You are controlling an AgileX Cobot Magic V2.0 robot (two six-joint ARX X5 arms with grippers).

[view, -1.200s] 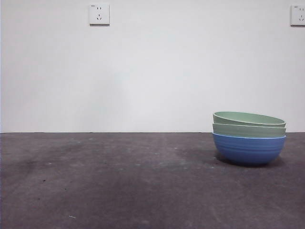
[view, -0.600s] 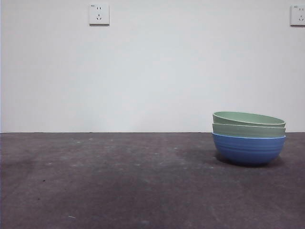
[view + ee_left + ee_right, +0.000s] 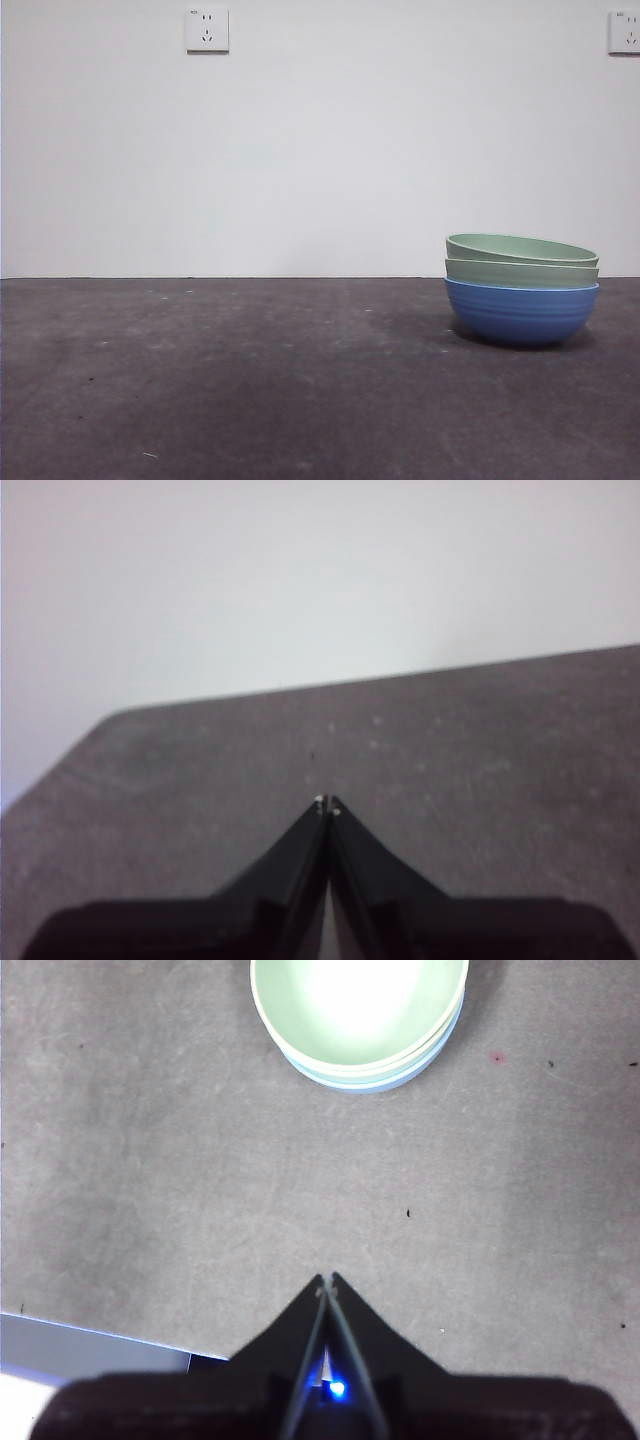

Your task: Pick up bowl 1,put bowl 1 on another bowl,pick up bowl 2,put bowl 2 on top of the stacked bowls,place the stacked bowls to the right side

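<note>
1. Front view: the stacked bowls [image 3: 522, 290] sit at the lower right of the frame on the dark grey table [image 3: 250, 390], with nothing gripping them.
2. The blue bowl [image 3: 522, 312] is at the bottom, resting on the table, and two pale green bowls nest inside it: the lower green bowl [image 3: 522, 272] and the top green bowl [image 3: 520, 248], which sits slightly tilted.
3. Two wall sockets [image 3: 207, 30] show on the white wall, one at the upper left and one at the upper right corner.
4. Right wrist view: the right gripper [image 3: 327, 1280] hovers above bare table, its jaws pressed together and holding nothing. The bowls lie well apart from it, at the top centre of that frame.
5. Left wrist view: the left gripper [image 3: 326, 804] has its jaws closed tip to tip, empty, over bare table.
</note>
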